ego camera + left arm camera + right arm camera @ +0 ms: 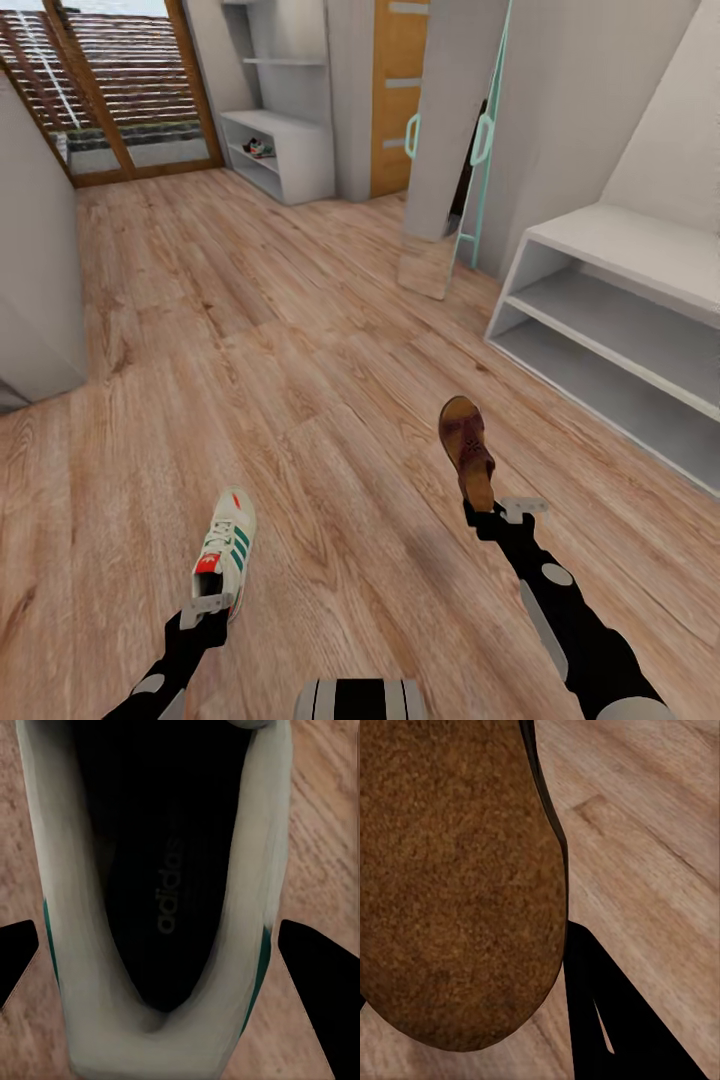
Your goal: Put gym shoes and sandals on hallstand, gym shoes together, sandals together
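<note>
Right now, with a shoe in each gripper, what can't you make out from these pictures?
- Far hallstand, head view: something small on its lower shelf, too small to tell if it is a shoe or which.
- Gym shoe, left wrist view: toe and heel cut off by the frame edges.
- Sandal, right wrist view: the strap is past the top edge, and the footbed blocks one finger of the right gripper.
- Near grey bench, head view: its right end is cut off.

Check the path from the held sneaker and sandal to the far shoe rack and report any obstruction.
Nothing visible blocks it. The gym shoe in the left gripper and sandal in the right gripper face open wood floor up to the hallstand.
</note>
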